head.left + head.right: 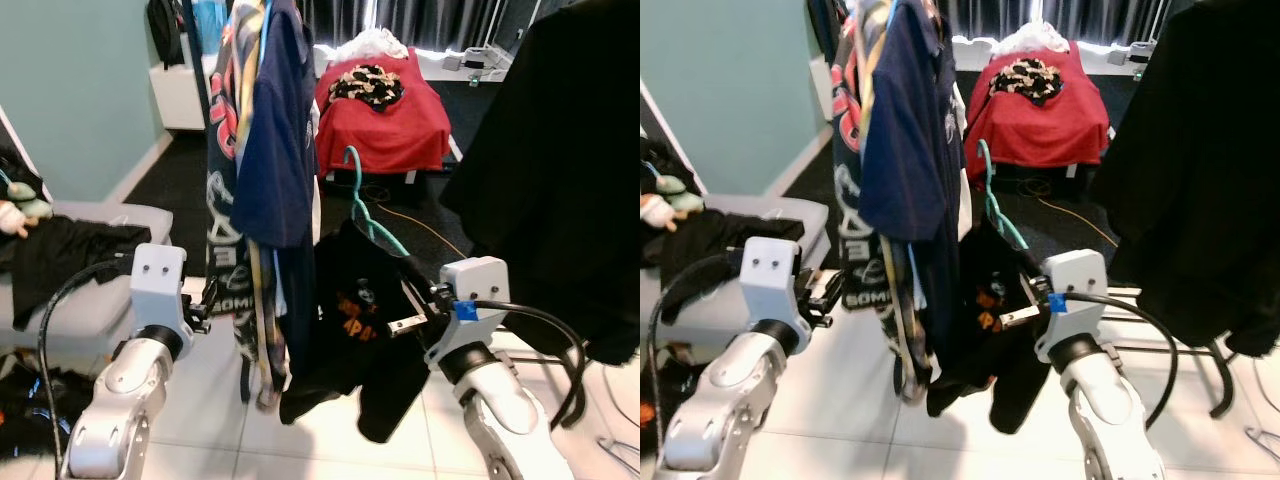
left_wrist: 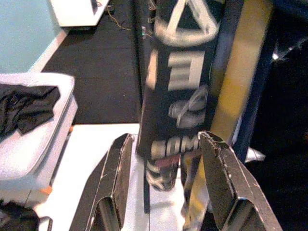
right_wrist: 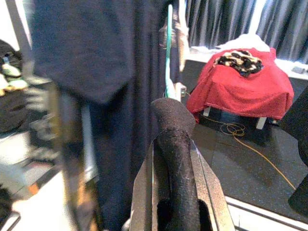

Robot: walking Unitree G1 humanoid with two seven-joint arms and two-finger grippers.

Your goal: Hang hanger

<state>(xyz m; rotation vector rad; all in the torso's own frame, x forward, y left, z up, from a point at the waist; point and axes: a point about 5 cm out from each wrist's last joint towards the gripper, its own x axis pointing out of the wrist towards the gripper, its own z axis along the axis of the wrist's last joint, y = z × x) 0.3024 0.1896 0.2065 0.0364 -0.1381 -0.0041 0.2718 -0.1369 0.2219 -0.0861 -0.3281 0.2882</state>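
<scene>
In the left eye view, the right hand (image 1: 415, 300) is raised at chest height, closed on the shoulder of a black T-shirt (image 1: 350, 330) that hangs from a teal hanger (image 1: 365, 215). The hanger's hook stands free in the air, just beside a row of hung clothes (image 1: 265, 150) led by a navy shirt, and is not on any rail. The left hand (image 1: 205, 310) reaches toward the lower part of those clothes. Behind stands a red-draped seat (image 1: 385, 110) on dark carpet, and a grey sofa (image 1: 90, 290) sits on the robot's left.

The right eye view shows the same: the hanger (image 1: 995, 200) tilted, its hook up beside the navy shirt (image 1: 910, 130), the T-shirt drooping below the right hand (image 1: 1025, 300).

In the left wrist view, the left hand (image 2: 166, 183) is wide open, its fingers (image 2: 115, 178) on either side of a printed black garment (image 2: 180, 86) without clamping it.

In the right wrist view, the right hand (image 3: 175, 178) pinches a fold of black cloth (image 3: 175, 144), with the teal hanger (image 3: 169, 48) rising ahead of it.
</scene>
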